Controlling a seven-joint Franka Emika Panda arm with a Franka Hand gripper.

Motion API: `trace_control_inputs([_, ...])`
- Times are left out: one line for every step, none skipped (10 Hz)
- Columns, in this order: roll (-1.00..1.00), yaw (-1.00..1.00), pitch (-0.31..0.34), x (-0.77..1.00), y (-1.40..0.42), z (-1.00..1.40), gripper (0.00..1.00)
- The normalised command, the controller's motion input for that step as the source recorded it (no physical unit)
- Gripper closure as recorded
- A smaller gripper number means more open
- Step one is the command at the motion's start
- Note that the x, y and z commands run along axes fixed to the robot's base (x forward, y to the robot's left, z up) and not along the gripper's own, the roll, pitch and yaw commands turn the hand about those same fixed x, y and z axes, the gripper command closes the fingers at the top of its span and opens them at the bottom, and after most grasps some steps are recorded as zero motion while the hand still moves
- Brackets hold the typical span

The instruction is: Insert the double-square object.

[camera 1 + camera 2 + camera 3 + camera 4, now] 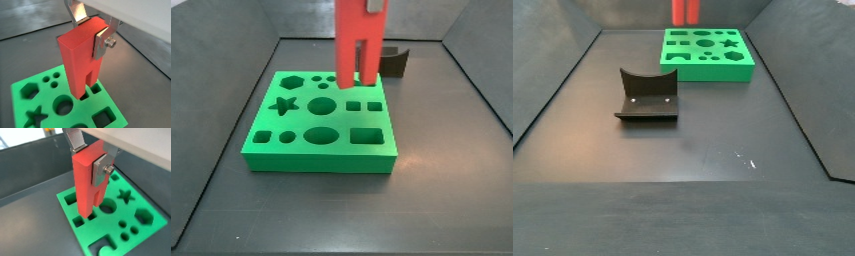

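Note:
The double-square object (77, 50) is a tall red block held upright with its two square prongs pointing down. My gripper (90, 32) is shut on its top end, one silver finger (101, 44) on each side; both wrist views show this (90, 159). The block (356, 40) hangs over the green board (321, 150). Its prong tips are close above the pair of small square holes (365, 105); I cannot tell if they touch. In a side view the block (683, 12) is held above the board (714, 70), and the gripper is cut off by the frame.
The board has other cutouts: a star (285, 103), a hexagon (293, 80), circles and a larger square (368, 135). The dark fixture (647, 97) stands on the grey floor apart from the board, also seen behind it (396, 62). Dark bin walls (553, 90) surround the floor.

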Motion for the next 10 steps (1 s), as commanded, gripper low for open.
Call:
trace_control_inputs([0.09,-0.83,-0.083,0.25,0.0,-0.44,1.0])
trace_control_inputs([0.04,-0.83,-0.027,0.24,-0.03,-0.46,1.0])
trace_control_inputs([0.0,-0.54,-0.043,0.01,-0.11,-0.61,1.0])
trace_control_inputs([-0.03,-0.47,-0.044,0.0,0.0,-0.71,1.0])
trace_control_inputs([-0.18,-0.47,0.0,0.0,0.03,-0.29,1.0])
trace_control_inputs([-0.04,-0.21,0.0,0.0,0.15,-0.09,1.0])
trace_control_inputs([0.0,-0.06,0.0,0.0,0.09,-0.05,1.0])
trace_control_inputs([-0.04,-0.01,-0.07,0.0,0.0,-0.24,1.0])
trace_control_inputs([-0.07,0.0,-0.037,0.19,0.0,-0.33,1.0])
trace_control_inputs([-0.07,0.0,0.0,0.25,0.0,-0.35,1.0])
